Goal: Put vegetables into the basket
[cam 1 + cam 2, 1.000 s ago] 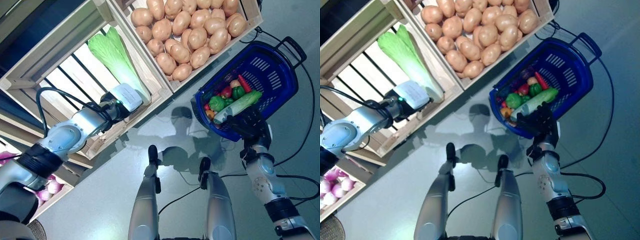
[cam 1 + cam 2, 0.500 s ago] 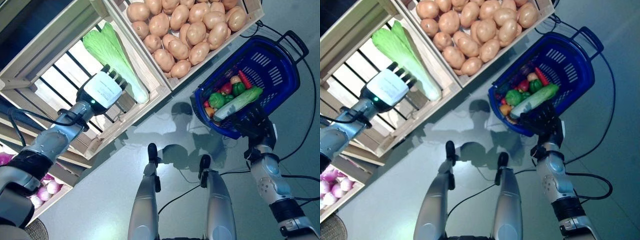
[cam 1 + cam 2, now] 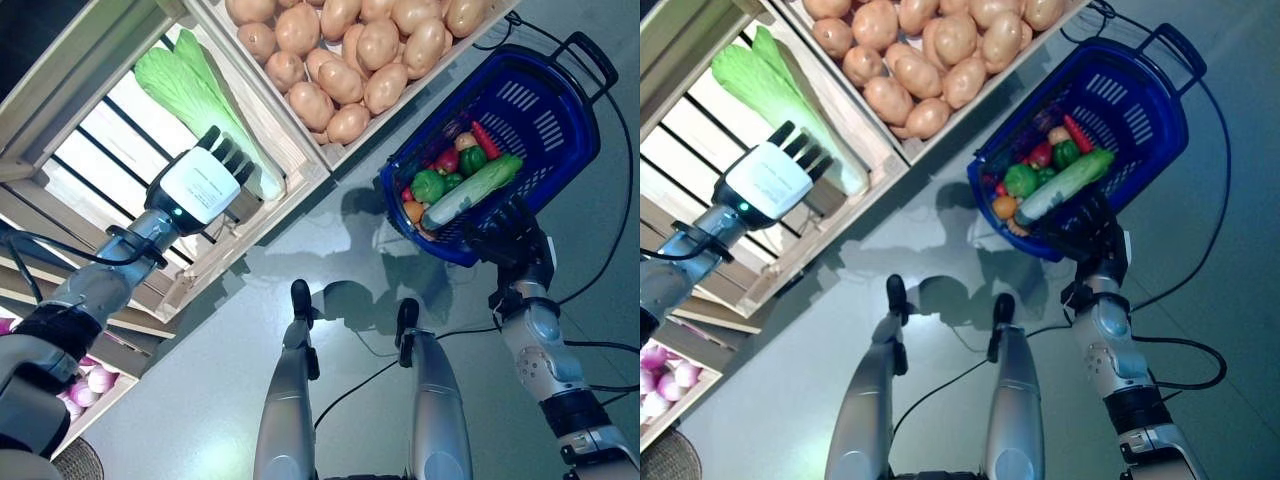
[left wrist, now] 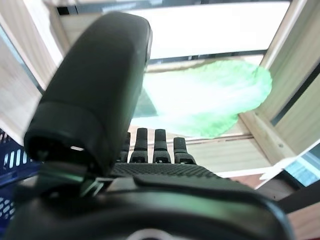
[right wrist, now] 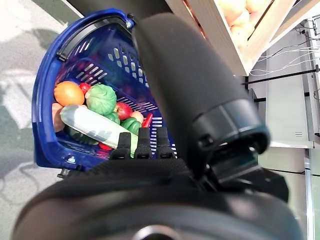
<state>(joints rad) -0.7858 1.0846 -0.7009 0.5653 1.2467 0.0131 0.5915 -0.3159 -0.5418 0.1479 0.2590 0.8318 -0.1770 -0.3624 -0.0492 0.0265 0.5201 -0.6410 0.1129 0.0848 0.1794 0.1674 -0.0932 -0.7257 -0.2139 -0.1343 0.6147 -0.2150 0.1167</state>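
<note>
The blue plastic basket (image 3: 545, 130) stands on the floor at the right, holding a long pale green vegetable (image 3: 472, 190), a green pepper (image 3: 428, 185), a red pepper (image 3: 487, 140), an orange one (image 5: 68, 93) and others. My right hand (image 3: 503, 237) waits at the basket's near rim with fingers straight. My left hand (image 3: 203, 184) is open, fingers straight, just in front of the long green leafy cabbage (image 3: 190, 95) lying in a wooden crate; the cabbage shows past the fingers (image 4: 157, 145) in the left wrist view (image 4: 200, 102).
A wooden stand (image 3: 290, 180) of crates fills the left and top, with a crate of potatoes (image 3: 350, 60) next to the cabbage crate. Nothing lies between my left hand and the cabbage. Grey floor (image 3: 200, 400) lies in front.
My left hand has edged closer to the cabbage crate's front, fingers still straight. The camera has shifted a little. The right hand stays by the basket.
</note>
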